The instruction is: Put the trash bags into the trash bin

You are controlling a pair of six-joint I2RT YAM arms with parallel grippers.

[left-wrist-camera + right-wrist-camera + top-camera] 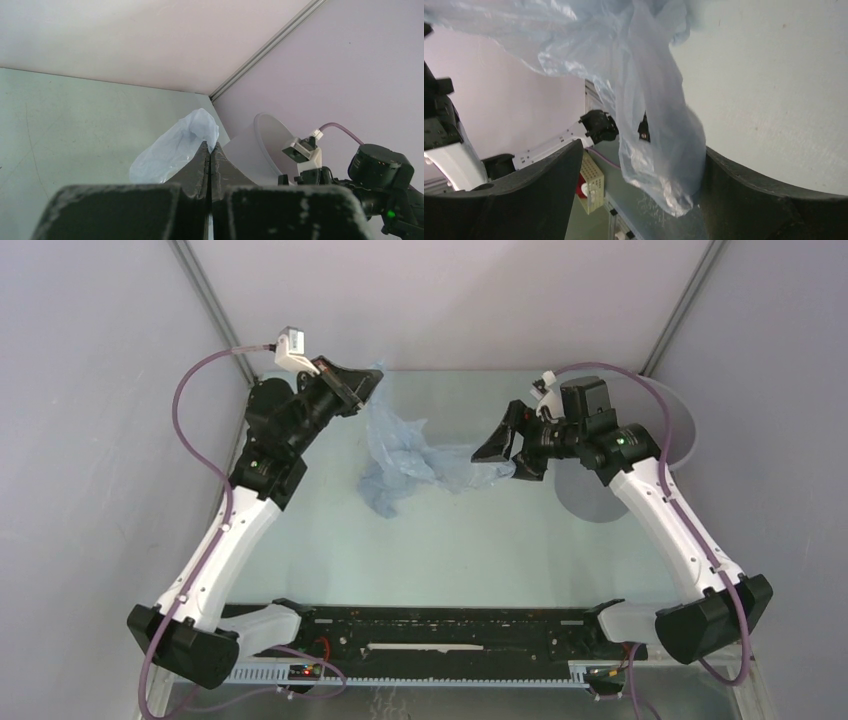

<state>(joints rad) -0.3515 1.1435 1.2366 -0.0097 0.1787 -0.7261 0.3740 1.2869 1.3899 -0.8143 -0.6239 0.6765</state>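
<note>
top external first: where's the trash bag (pixel 402 455)?
crumpled over the middle of the table (pixel 450 545), stretched from the left gripper (pixel 372 382) across to the right gripper (pixel 497 452)
is the left one gripping it?
yes, the left wrist view shows its fingers (pixel 200 167) pressed together on a fold of the pale-blue plastic
and the right?
fingers spread wide, the bag draped between them and touching one finger (pixel 744 195)
the trash bin (pixel 592 502)?
grey, at the table's right side, partly hidden behind the right arm, apart from the bag
</note>
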